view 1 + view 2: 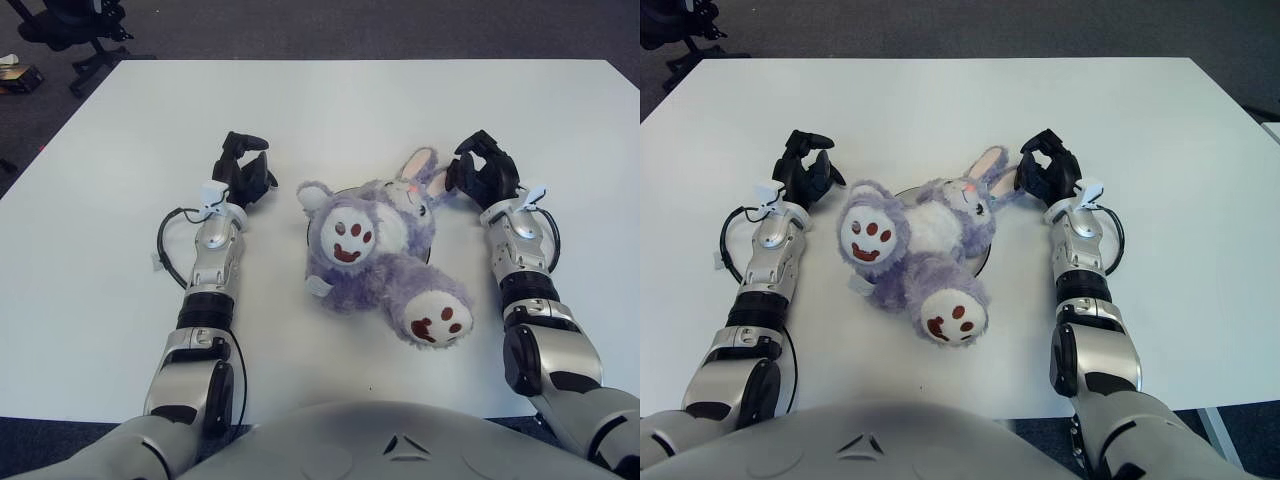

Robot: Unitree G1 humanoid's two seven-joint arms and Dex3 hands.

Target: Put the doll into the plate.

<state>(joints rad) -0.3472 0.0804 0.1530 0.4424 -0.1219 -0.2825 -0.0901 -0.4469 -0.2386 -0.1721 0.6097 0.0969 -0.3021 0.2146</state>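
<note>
A purple plush bunny doll point(375, 250) lies on its back across a dark round plate point(304, 235) at the table's middle, covering most of it, with one foot sole facing up and one leg hanging over the near rim. My right hand point(478, 172) is just right of the doll's head, its fingers loosely curved around nothing beside the tip of the right ear point(442, 182). My left hand point(245, 170) shows left of the doll, apart from it, fingers relaxed and holding nothing.
The white table point(360, 110) stretches wide behind and to both sides. A black office chair point(70, 25) and a small box point(18, 78) stand on the dark floor beyond the far left corner.
</note>
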